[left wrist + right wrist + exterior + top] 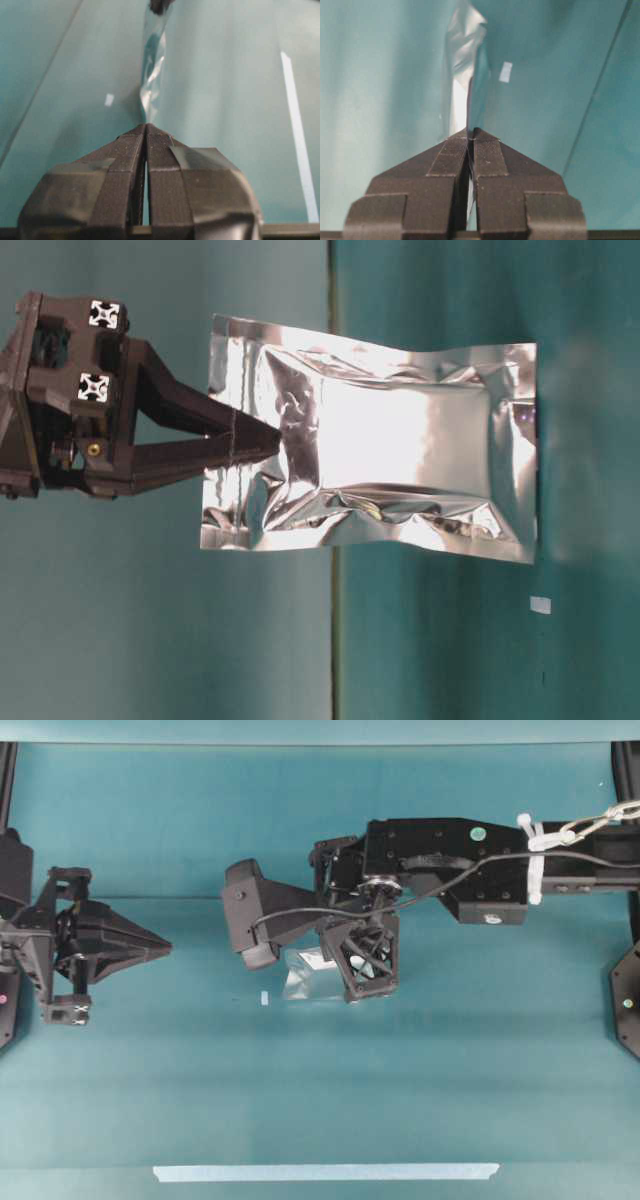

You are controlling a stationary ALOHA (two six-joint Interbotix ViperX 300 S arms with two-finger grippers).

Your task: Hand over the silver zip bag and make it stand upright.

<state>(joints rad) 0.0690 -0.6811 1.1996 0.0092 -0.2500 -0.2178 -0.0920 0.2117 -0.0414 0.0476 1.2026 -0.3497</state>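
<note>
The silver zip bag point(390, 440) is a shiny, crinkled foil pouch. It hangs by one short edge from my right gripper point(272, 440), which is shut on that edge. The far short edge points toward the table; I cannot tell whether it touches. From overhead the bag point(303, 978) shows just left of the right gripper point(345, 978), near the table's middle. The right wrist view has the bag point(462, 45) edge-on, running out from the closed right gripper point(470, 131). My left gripper point(166, 944) is moving at the far left, shut and empty. Its wrist view looks past the left gripper point(146, 125) at the distant bag point(152, 65).
A small white scrap point(264, 999) lies on the teal table just left of the bag. A long pale-blue tape strip point(325, 1172) runs along the front edge. The right arm point(450, 850) stretches from the right side to the middle.
</note>
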